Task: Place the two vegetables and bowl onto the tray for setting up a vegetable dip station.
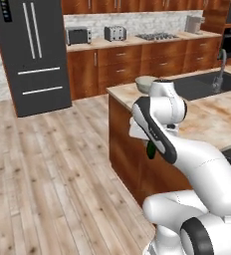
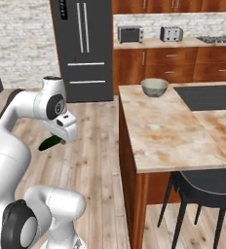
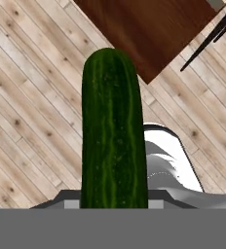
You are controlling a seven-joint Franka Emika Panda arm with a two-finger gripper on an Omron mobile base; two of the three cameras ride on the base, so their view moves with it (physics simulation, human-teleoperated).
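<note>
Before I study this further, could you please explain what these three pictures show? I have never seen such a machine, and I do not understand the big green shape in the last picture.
The machine is a white robot arm on a base that can drive, in a computer-rendered kitchen. Two pictures come from cameras on the base, behind the arm to its left and to its right. The third comes from a camera on the hand and looks along the gripper.

The green shape is a dark green vegetable that the gripper holds; it looks large because the camera is so close. In the right base view it is the small green thing under the hand, out over the wooden floor beside the counter.

On the counter stands a pale bowl, next to a dark sink.
</note>
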